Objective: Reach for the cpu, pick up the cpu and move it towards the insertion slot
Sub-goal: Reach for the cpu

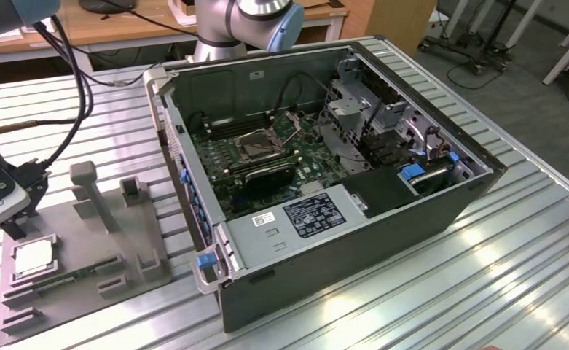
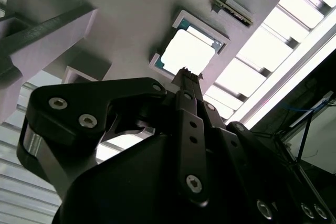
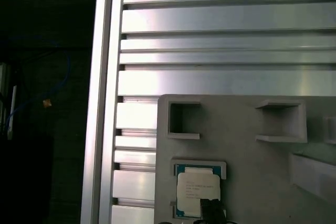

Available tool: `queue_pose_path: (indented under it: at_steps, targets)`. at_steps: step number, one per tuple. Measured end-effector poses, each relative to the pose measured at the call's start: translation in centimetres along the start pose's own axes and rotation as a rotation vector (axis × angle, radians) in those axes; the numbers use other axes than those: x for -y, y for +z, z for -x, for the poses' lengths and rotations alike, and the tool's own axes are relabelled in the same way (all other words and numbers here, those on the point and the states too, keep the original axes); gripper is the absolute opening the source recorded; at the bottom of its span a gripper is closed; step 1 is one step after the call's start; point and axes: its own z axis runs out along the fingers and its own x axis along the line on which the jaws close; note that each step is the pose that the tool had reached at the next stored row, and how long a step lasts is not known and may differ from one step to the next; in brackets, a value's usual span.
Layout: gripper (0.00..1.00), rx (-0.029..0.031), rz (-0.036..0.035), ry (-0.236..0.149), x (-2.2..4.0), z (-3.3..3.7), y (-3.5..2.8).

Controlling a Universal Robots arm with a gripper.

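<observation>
The cpu (image 1: pixel 33 257) lies flat in a square recess of the grey plastic tray (image 1: pixel 119 240) at the exterior view's left, silvery face up. My gripper (image 1: pixel 12 230) hangs just above the chip's edge. In both wrist views its dark tip (image 2: pixel 185 72) (image 3: pixel 212 209) sits over one edge of the cpu (image 2: pixel 186 51) (image 3: pixel 195 190), close to it; contact cannot be made out. The insertion slot (image 1: pixel 261 144), a silver-framed socket with a dark centre, sits on the green board inside the open computer case, well to the exterior view's right of the gripper.
The tray carries upright grey posts (image 1: pixel 88 193) and a thin green memory stick (image 1: pixel 65 277) beside the chip. The black computer case (image 1: pixel 382 226) lies open on the slatted aluminium table (image 1: pixel 517 277). Cables (image 1: pixel 75 80) hang above the tray. The arm's base (image 1: pixel 226 29) stands behind the case.
</observation>
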Motion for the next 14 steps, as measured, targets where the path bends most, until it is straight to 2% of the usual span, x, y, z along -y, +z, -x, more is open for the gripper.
queue_pose_path:
  at_steps: [8, 14]
  targets:
    - [0.1, 0.0003, 0.0001, 0.0, 0.05, -0.48, 1.05]
    - [0.1, 0.0002, 0.0, 0.0, 0.44, -0.56, 2.02]
